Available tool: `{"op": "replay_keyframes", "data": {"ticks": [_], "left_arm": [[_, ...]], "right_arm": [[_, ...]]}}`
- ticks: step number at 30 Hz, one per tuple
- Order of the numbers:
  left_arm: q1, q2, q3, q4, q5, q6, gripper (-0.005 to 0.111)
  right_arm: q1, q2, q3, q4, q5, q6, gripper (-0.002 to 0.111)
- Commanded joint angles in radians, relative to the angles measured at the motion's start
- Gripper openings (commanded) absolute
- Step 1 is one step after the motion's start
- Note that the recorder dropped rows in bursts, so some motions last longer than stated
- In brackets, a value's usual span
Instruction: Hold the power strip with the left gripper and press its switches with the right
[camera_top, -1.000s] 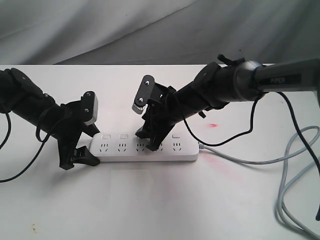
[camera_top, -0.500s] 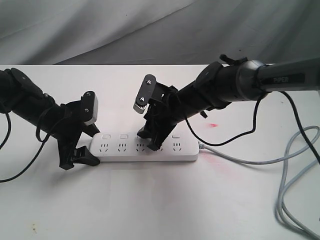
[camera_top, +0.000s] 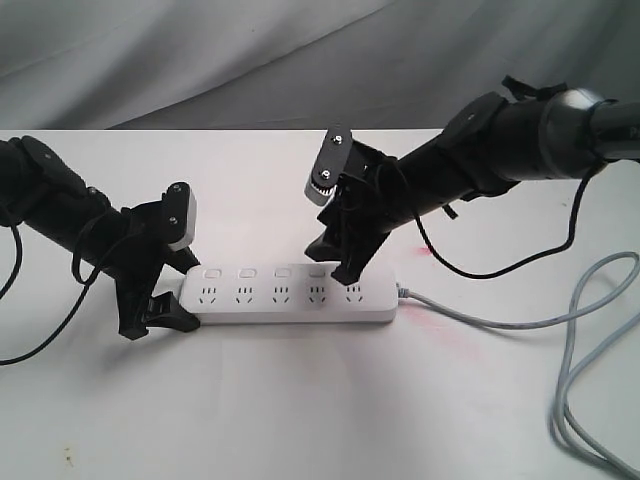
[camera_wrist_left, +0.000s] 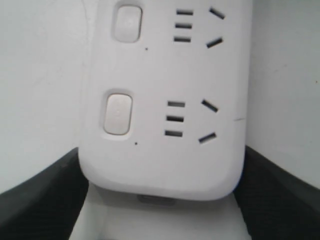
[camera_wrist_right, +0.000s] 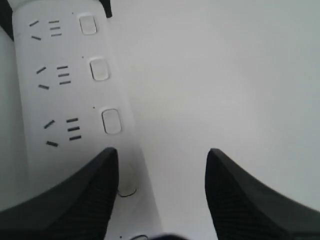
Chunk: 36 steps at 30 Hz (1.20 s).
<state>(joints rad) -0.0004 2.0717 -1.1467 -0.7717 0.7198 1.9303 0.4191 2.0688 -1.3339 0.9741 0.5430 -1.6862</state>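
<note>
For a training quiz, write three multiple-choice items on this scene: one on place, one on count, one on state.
1. Where does the left gripper clamp the power strip? A) its middle B) its end on the exterior view's right C) its end on that view's left
2. How many sockets does it have? A) three B) five C) seven
3. The right gripper is: A) open, gripping nothing B) shut on the power strip C) shut, empty
Key: 1 C, its jaws flank that end; 2 B, five show in the exterior view; 3 A, its wrist view shows the jaws apart.
</note>
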Motion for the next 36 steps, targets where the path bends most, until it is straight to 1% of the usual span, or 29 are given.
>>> {"op": "replay_keyframes", "data": {"ticks": [1,15,21,36], "left_arm": [[-0.004,0.009,0.001,0.026,-0.039,0.015,0.063],[-0.004,0.009,0.001,0.026,-0.039,0.015,0.063],[-0.004,0.009,0.001,0.026,-0.039,0.015,0.063],[-0.004,0.009,0.001,0.026,-0.039,0.015,0.063]], "right_arm": [[0.000,0.030,0.006,0.023,-0.018,-0.033,0.050],[0.000,0.067,0.006,0.101,-0.040,-0.044,0.050],[0.000,0.067,0.006,0.101,-0.073,-0.046,0.050],[0.000,0.067,0.006,0.085,-0.061,-0.051,0.050]]}}
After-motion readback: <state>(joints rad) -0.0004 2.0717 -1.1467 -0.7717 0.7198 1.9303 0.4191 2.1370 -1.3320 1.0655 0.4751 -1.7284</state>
